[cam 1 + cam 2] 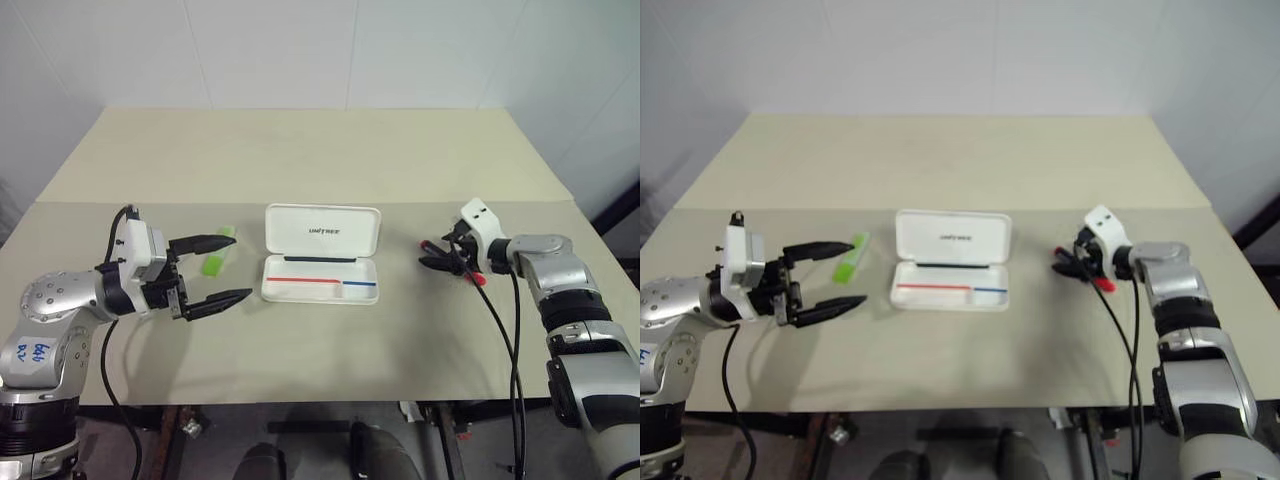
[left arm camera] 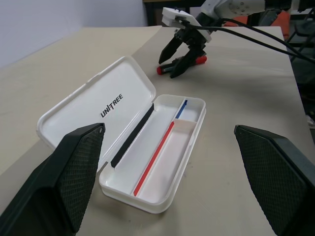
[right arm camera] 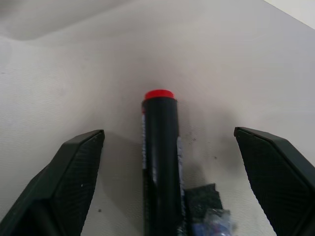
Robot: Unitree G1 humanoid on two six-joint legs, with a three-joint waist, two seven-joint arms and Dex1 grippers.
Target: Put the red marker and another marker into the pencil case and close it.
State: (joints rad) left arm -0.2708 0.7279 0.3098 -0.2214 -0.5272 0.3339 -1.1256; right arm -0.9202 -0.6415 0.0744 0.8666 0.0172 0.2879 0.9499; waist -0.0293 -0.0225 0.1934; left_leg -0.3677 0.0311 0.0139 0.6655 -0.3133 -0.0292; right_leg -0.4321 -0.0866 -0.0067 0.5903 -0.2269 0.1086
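Red marker lies between your right gripper's open fingers.
Your right gripper (image 1: 447, 258) straddles the red marker (image 2: 183, 64), barrel along the fingers, not clamped; left gripper (image 1: 222, 270), wide and empty, waits beside the pencil case (image 1: 321, 254).

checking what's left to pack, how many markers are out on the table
2. The light-green marker lies left of the open pencil case. The red marker lies right of it, between the right gripper's spread fingers.

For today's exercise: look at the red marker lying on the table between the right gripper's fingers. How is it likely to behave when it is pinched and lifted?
The red marker looks like a rigid round barrel, so it probably stays stiff when pinched. Lying flat on the table, it may roll if nudged sideways. Its smooth, slightly shiny surface could slip between the right gripper's open fingers unless gripped squarely.
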